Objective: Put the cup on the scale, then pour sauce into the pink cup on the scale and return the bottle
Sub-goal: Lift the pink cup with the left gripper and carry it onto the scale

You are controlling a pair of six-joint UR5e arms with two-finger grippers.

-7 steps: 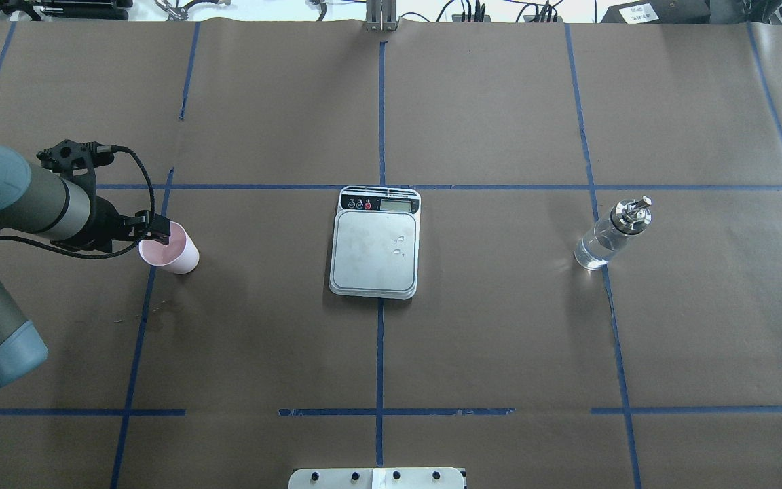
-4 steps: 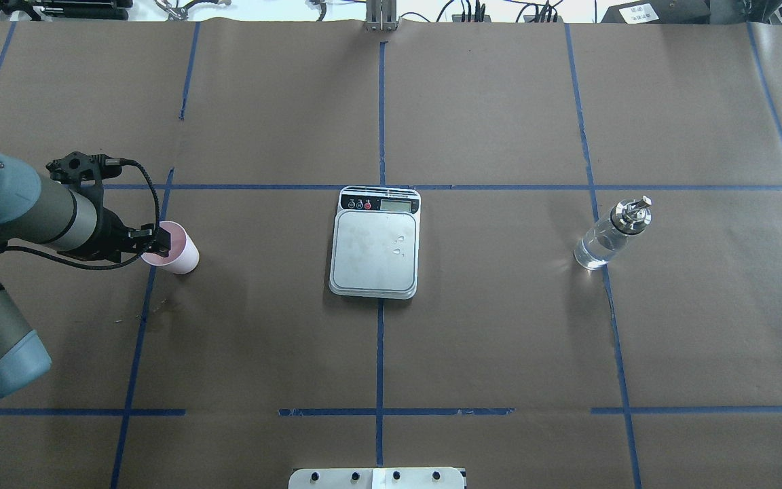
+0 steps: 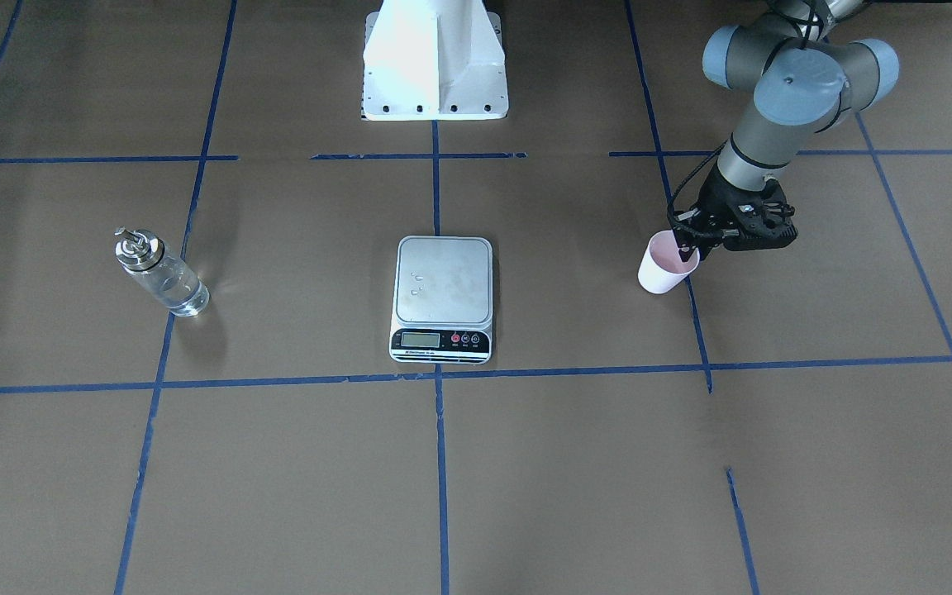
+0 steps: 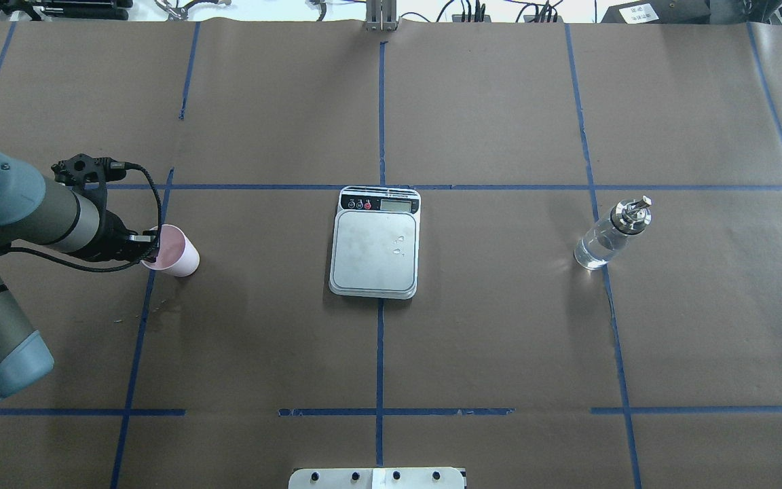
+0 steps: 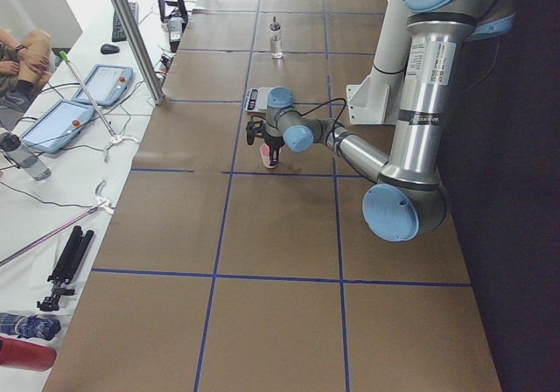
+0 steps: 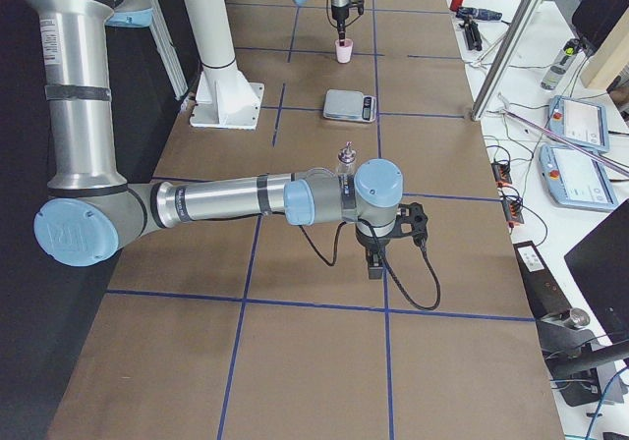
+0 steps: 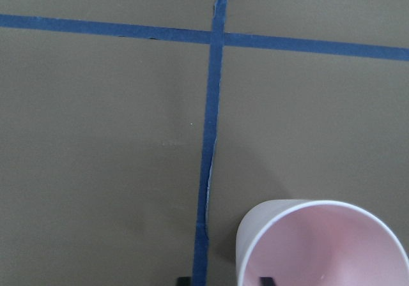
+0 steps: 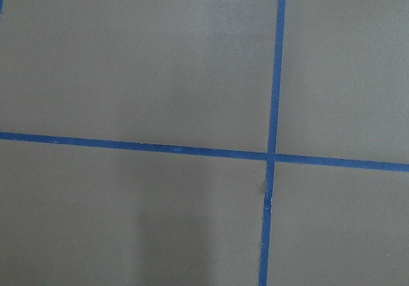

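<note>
The pink cup [image 4: 177,252] stands upright on the table at the left, well apart from the scale [image 4: 374,248]. My left gripper [image 4: 151,247] is closing on the cup's rim. In the left wrist view one fingertip [image 7: 183,279] is outside the cup [image 7: 319,248] and the other is inside it. The clear bottle [image 4: 600,242] with its silver cap stands at the right, untouched. My right gripper [image 6: 374,263] shows only in the exterior right view, low over bare table near the bottle [image 6: 346,153]; I cannot tell whether it is open or shut.
The scale's platform [image 3: 443,277] carries only a few droplets. Blue tape lines [image 4: 380,339] cross the brown paper cover. The robot's white base [image 3: 435,58] stands at the table's near edge. Operators' tablets [image 6: 580,126] lie beyond the table's far side.
My left gripper has moved down and slightly back toward the robot, from above the cup's mouth to its left rim. The cup, scale and bottle have not moved.
</note>
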